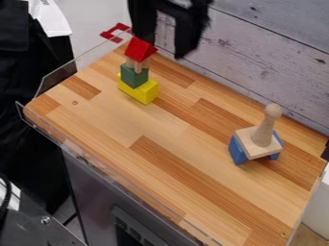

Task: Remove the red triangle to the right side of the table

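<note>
The gripper hung wide open, top centre of the frame. The triangle sat to its lower left.

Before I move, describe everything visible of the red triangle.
The red triangle is a roof-shaped block, apparently painted wood, ridge up atop a bare-wood piece, above green and yellow blocks, near the table's upper-left end. The open gripper hangs close by; I cannot tell whether they touch.
</note>
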Motion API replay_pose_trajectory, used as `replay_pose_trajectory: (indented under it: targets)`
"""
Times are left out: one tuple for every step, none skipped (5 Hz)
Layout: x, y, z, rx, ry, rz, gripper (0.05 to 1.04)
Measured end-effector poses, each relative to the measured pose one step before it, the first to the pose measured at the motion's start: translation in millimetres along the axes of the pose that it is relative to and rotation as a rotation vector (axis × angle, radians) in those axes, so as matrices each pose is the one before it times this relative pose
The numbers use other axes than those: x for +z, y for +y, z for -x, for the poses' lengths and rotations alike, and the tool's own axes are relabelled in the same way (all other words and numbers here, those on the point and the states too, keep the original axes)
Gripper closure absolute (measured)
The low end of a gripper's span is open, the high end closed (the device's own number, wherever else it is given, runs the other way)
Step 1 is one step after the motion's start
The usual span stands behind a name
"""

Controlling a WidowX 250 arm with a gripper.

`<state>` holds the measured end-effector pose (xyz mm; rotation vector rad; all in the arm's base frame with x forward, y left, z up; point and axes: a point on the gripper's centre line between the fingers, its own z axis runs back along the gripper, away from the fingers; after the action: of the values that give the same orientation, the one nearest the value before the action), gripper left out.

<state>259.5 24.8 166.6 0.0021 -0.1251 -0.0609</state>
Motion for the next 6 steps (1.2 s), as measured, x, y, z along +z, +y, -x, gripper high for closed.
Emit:
replay_pose_trajectory:
  targets:
    - [3.95, 25.38, -1.65, -0.0298, -0.0006, -0.0162, 0.085]
    - [-0.88, 24.76, 0.65, -0.0183, -0.0236, 0.0076, 0.085]
    - [-6.58, 26.44, -0.22, 0.0261, -0.0021, 0.0158, 0.085]
    - [-15.39, 12.78, -5.87, -0.0053, 0.0396, 0.0166, 0.085]
    - [-13.88, 3.36, -8.49, -0.0291, 0.0319, 0.0107, 0.085]
    - [-8.49, -0.5, -8.54, -0.0287, 0.03, 0.0005, 0.085]
